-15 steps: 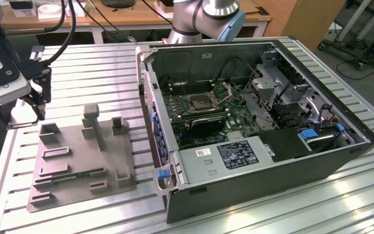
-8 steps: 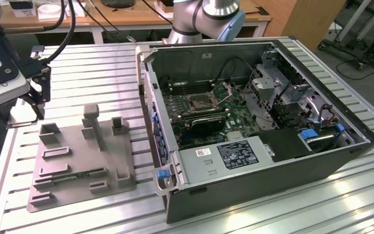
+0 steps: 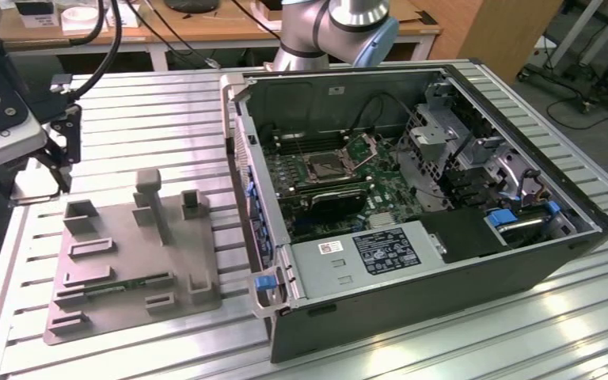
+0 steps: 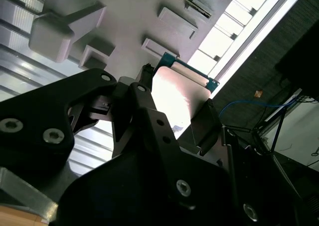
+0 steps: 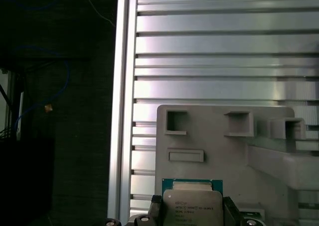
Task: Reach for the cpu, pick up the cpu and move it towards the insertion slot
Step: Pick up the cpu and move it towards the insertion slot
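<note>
First wrist view: claw [image 5: 193, 211] looks clamped on the cpu [image 5: 192, 202] by its edges, over the tray [image 5: 209, 153] — keep it level, go slow toward the slot [image 3: 328, 165] — mind the case wall [image 3: 243, 170].

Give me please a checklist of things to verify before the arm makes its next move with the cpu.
1. Grip: ok. The cpu sits between the fingers of the gripper in both wrist views.
2. cpu clear of the grey fixture tray: ok.
3. cpu level in the grip: cannot tell.
4. insertion slot uncovered: ok, its retention plate stands raised and the dark centre shows.
5. computer case open on top: ok.
6. gripper at the slot: not ok, it hangs over the table at the exterior view's left, outside the case.
</note>
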